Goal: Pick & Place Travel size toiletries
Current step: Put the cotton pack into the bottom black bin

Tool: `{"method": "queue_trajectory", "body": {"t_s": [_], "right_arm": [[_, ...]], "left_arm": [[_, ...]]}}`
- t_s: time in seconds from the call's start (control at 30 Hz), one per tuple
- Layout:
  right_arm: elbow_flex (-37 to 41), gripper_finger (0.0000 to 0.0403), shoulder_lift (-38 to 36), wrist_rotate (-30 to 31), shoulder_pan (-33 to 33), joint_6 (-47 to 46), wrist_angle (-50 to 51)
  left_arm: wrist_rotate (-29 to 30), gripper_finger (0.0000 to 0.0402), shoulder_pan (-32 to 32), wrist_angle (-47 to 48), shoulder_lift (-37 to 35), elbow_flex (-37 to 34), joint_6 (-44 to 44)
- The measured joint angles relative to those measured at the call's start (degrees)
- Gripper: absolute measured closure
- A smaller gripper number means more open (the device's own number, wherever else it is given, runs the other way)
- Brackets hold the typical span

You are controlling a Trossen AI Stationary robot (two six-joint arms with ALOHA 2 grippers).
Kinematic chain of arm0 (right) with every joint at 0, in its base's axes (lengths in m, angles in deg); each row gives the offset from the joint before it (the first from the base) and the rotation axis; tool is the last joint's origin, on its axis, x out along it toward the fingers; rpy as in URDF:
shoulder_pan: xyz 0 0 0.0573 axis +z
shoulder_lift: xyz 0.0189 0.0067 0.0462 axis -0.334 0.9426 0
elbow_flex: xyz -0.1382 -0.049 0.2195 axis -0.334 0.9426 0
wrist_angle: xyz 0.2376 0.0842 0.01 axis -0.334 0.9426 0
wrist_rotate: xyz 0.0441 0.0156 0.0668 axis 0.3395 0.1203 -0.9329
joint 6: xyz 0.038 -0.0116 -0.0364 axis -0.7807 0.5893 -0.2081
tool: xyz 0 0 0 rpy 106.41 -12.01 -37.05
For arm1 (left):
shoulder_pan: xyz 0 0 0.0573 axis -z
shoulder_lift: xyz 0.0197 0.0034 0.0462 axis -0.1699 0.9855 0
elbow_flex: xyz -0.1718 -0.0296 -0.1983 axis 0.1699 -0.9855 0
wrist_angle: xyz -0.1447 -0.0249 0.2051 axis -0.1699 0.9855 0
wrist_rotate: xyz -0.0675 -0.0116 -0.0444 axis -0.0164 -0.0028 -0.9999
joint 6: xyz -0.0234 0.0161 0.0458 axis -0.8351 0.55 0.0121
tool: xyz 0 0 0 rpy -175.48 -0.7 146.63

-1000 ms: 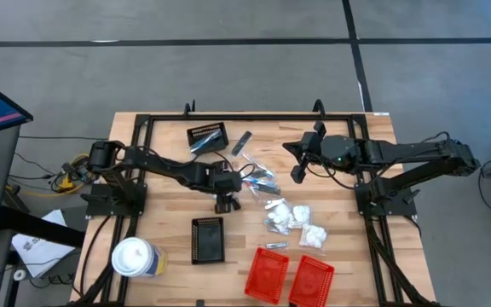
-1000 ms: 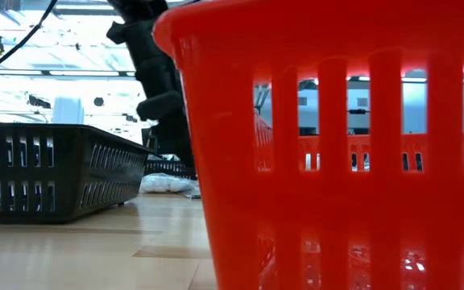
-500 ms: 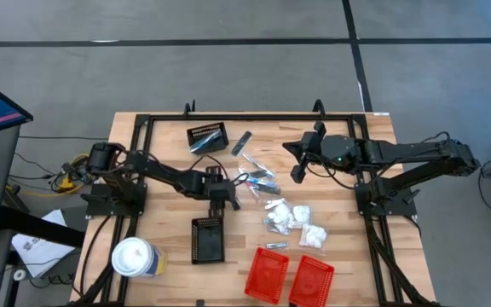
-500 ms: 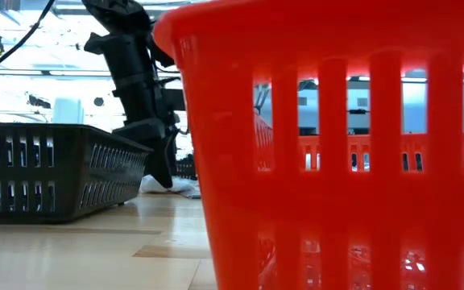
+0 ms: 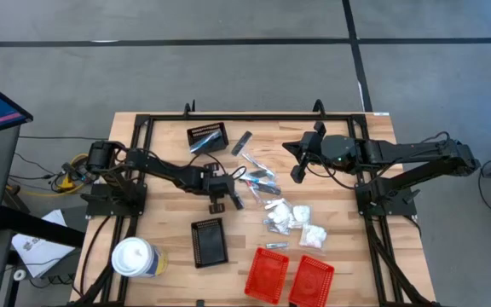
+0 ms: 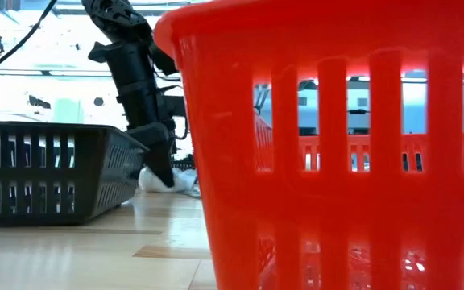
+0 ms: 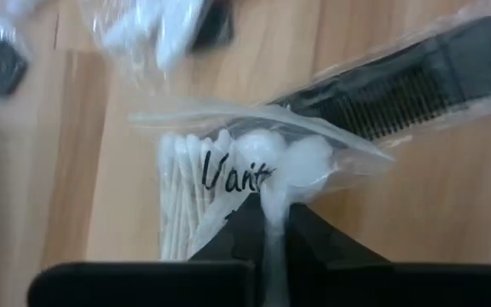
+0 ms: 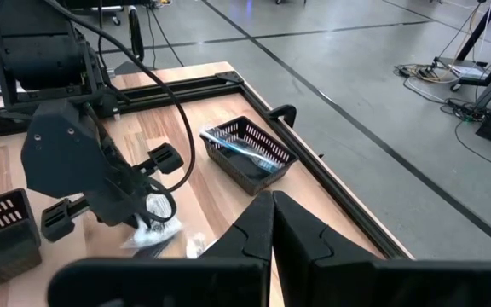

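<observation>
1. Grey concrete floor with dark lines surrounds a light wooden table [image 5: 169,273] fitted with a black metal frame; I read the scene from the left edge across.
2. Far left front: a large white lidded cup [image 5: 134,257] stands upright near the table's corner.
3. The left arm reaches from its base toward the table's middle. Its left gripper [image 5: 219,201] hangs just behind a black slotted plastic basket [image 5: 209,242].
4. From the left wrist view, the left gripper's fingers are pinched together on the edge of a clear-wrapped packet of white cotton swabs and cotton balls [image 7: 237,192], printed with dark script. A black comb in a clear sleeve [image 7: 416,81] lies on the wood just beyond it.
5. In the low view, that gripper's tip [image 6: 161,165] points down beside the near black basket [image 6: 47,173], with white wrapping behind it.
6. At the back, a second black slotted basket [image 5: 207,137] holds a silvery-blue item; a slim dark grey stick [image 5: 242,142] lies beside it.
7. Centre: silvery tubes and sachets [image 5: 258,175] are scattered; white clear-wrapped packets [image 5: 295,223] are heaped nearer the front.
8. Front centre-right: two red slotted plastic baskets [image 5: 290,277] sit side by side.
9. The right gripper [image 5: 299,168] waits raised behind the pile, fingers together, holding nothing.
</observation>
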Motion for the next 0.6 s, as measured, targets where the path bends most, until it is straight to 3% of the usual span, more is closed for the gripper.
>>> {"method": "queue_trajectory", "body": {"t_s": [0.17,0.3,0.53,0.6], "right_arm": [[0.00,0.0403,0.00,0.00,0.00,0.13,0.02],[0.00,0.0403,0.00,0.00,0.00,0.13,0.24],[0.06,0.0403,1.81,-0.51,0.00,0.70,0.44],[-0.02,0.0403,3.68,-3.62,0.03,3.22,-0.91]], "left_arm": [[-0.37,0.0381,0.32,-0.46,-0.55,2.88,1.52],[-4.49,0.0392,0.47,-0.62,-4.97,3.73,1.47],[-18.18,0.0391,1.71,-4.95,-18.72,3.73,-0.45],[-23.94,0.0392,1.90,-7.02,-22.16,3.73,-1.41]]}}
